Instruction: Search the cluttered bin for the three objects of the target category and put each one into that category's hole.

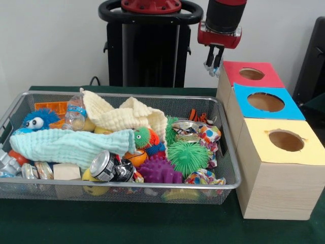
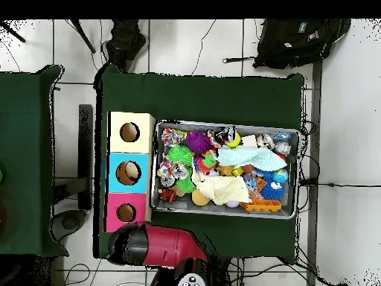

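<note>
The wire mesh bin point(image 1: 229, 152) holds a heap of toys, cloths and cans; it also shows in the overhead view point(image 2: 225, 124). One clear plastic bottle point(image 1: 75, 113) with a blue-and-white label lies at the bin's far left, beside a cream cloth. A clear crumpled thing point(image 1: 6, 163) at the left wall may be another bottle. The red-topped hole point(image 1: 252, 74) is in the farthest wooden box, also seen from overhead point(image 2: 126, 213). My gripper point(image 1: 214, 65) hangs above the table just left of the red box's far corner, with a small clear, bluish plastic thing in it. Overhead, the arm point(image 2: 152, 246) hides it.
A blue-topped box point(image 1: 265, 102) and a yellow-topped box point(image 1: 286, 140) stand in a row nearer the camera than the red one. In the bin lie a mint cloth point(image 1: 66, 145), a metal can point(image 1: 107, 166), green point(image 1: 188, 156) and purple point(image 1: 158, 170) spiky balls.
</note>
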You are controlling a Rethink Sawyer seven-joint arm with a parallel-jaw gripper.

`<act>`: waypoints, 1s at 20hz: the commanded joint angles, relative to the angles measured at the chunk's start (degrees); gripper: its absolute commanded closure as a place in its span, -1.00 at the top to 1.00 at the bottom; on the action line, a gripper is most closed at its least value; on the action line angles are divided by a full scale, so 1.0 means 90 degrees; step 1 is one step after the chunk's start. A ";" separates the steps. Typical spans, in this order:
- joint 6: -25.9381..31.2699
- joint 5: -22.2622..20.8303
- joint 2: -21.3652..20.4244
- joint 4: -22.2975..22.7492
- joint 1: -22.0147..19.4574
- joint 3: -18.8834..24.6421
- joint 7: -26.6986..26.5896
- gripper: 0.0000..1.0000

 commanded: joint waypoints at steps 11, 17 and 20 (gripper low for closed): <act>0.0234 0.0138 0.0261 -0.1762 0.0220 0.0223 0.0780 -1.00; 0.0400 -0.0022 0.0232 -0.1800 -0.0045 0.0395 0.0404 -1.00; 0.0544 -0.0138 0.0228 -0.1876 -0.0166 0.0466 0.0218 -1.00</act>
